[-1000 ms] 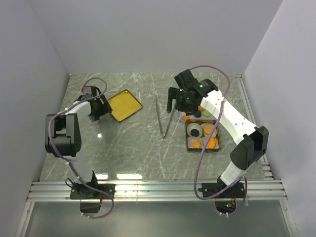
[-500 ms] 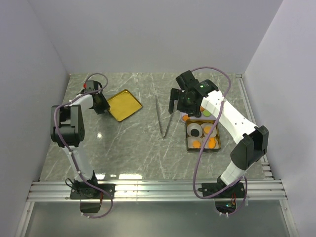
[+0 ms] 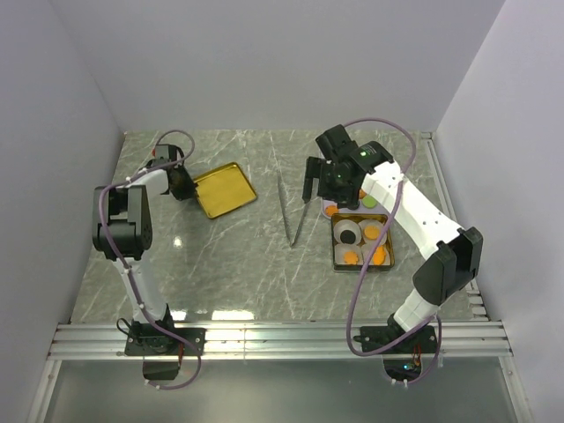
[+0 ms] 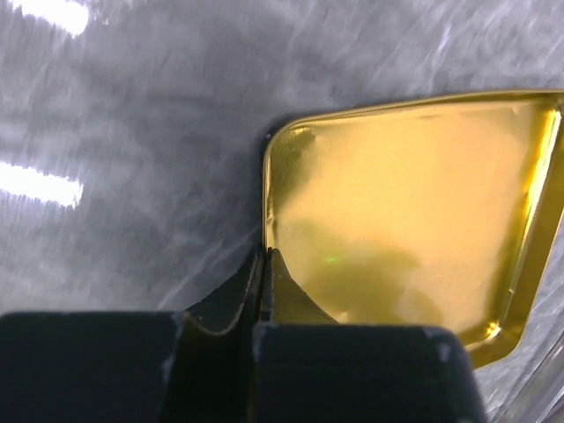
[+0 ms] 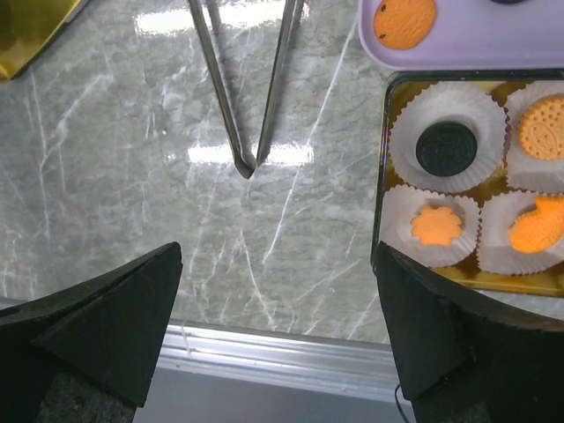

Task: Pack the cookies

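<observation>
Our left gripper (image 4: 264, 263) has its fingers pressed together on the rim of the gold tray (image 4: 405, 194), pinching the thin edge near one rounded corner. The rest of the tray spreads ahead of that gripper and off to its right, and nothing lies in the part we can see. Grey marbled counter (image 3: 238, 256) shows to the gripper's left. We cannot tell whether the pinched edge is lifted off the counter.

Our right gripper (image 5: 278, 256) is spread wide and holds nothing, hanging over bare counter. The metal tongs (image 5: 231, 97) lie just ahead of it, with their joined end pointing back toward the gripper and their two arms running away from it.

The cookies (image 5: 437, 226) are ahead of the right gripper and to its right, well apart from the left gripper. They sit in a gold tin (image 5: 493, 280) lined with white paper cups (image 5: 445, 110). The four cups we see hold one each: a black cookie (image 5: 447, 148), a round orange one, a flower-edged orange one and another orange one cut by the picture's edge. Just beyond the tin is a lilac plate (image 5: 476, 55), and on it lies a further orange cookie (image 5: 404, 22)
</observation>
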`<state>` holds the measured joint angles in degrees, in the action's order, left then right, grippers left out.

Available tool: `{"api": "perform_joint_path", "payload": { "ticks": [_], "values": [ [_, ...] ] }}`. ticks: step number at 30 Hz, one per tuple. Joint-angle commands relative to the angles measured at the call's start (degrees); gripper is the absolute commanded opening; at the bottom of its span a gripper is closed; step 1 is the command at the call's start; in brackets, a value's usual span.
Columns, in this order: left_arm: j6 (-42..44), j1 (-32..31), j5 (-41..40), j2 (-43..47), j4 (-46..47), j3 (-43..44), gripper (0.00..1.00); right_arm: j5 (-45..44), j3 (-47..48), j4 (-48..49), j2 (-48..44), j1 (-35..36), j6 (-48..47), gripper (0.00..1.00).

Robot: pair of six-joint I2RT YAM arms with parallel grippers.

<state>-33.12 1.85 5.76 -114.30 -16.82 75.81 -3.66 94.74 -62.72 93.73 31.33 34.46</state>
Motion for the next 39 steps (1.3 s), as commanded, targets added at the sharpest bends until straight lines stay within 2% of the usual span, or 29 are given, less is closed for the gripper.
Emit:
{"api": "perform_joint_path", "payload": {
  "ticks": [1, 5, 8, 13, 14, 21, 25, 33, 39],
  "values": [
    [1.31, -0.7, -0.39, 5.74, -0.06, -4.16, 0.0, -0.12, 5.36, -2.31, -3.38, -0.48, -0.18, 0.97],
    [2.71, -1.41, -5.04, 14.18, 1.35, -7.07, 0.0, 6.2, 13.43, -4.78, -0.31, -0.48, -0.44, 0.97],
    [4.03, -4.65, -9.86, 21.55, 0.74, -8.75, 0.0, 9.89, 23.7, -6.8, 3.72, -0.39, 0.08, 0.96],
    [6.4, -10.09, -18.49, 29.91, -1.11, -10.94, 0.0, 18.15, 31.46, -7.07, 7.42, -0.39, 3.24, 0.96],
    [7.36, -10.98, -20.24, 32.8, -1.28, -11.38, 0.0, 22.08, 31.91, -6.63, 7.95, -0.39, 3.94, 0.96],
    [12.03, -23.36, -40.63, 44.77, -3.04, -14.2, 0.01, 34.05, 25.33, 2.5, 6.29, 0.57, 13.6, 0.96],
    [12.64, -29.17, -50.39, 48.99, -6.99, -13.84, 0.01, 35.74, 22.25, 6.99, 5.41, 2.33, 16.69, 0.96],
    [12.73, -42.96, -68.75, 59.8, -9.11, -19.47, 0.0, 35.21, 18.12, 12.17, 3.56, 4.62, 22.04, 0.96],
    [12.56, -53.06, -76.4, 64.81, -13.93, -20.01, 0.01, 36.18, 21.01, 13.15, 5.75, 6.54, 25.66, 0.96]
  ]
}}
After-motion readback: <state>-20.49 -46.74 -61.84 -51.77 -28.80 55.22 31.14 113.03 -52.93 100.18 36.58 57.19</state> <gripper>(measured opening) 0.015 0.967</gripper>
